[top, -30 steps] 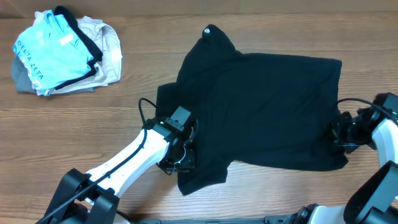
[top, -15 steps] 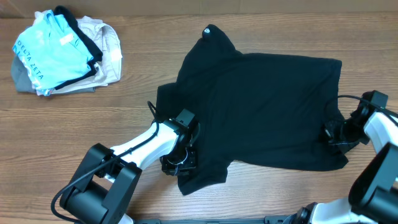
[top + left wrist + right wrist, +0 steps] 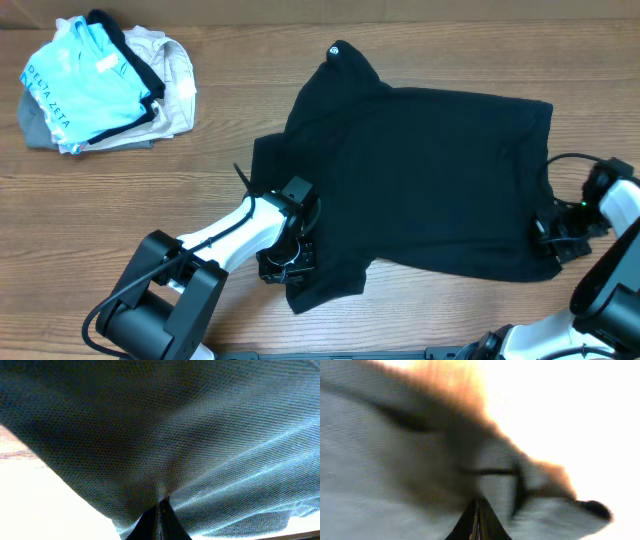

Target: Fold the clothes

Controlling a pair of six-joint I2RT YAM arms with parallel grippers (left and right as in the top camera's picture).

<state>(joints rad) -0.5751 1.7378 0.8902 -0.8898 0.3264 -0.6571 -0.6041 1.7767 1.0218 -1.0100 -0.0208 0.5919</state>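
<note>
The black T-shirt lies spread on the wooden table, with a small white mark on its sleeve at the top. My left gripper is shut on the shirt's lower-left edge; in the left wrist view the shut jaws pinch the dark mesh fabric. My right gripper is at the shirt's lower-right corner; in the blurred right wrist view its jaws are shut on fabric.
A pile of other garments sits at the back left: a light blue shirt with lettering on top of beige and grey clothes. Both arms' cables lie near the shirt's edges.
My right gripper has moved down and slightly right with the shirt's corner, pulling the right edge out a little. The left gripper has stayed in place over the last half second.
</note>
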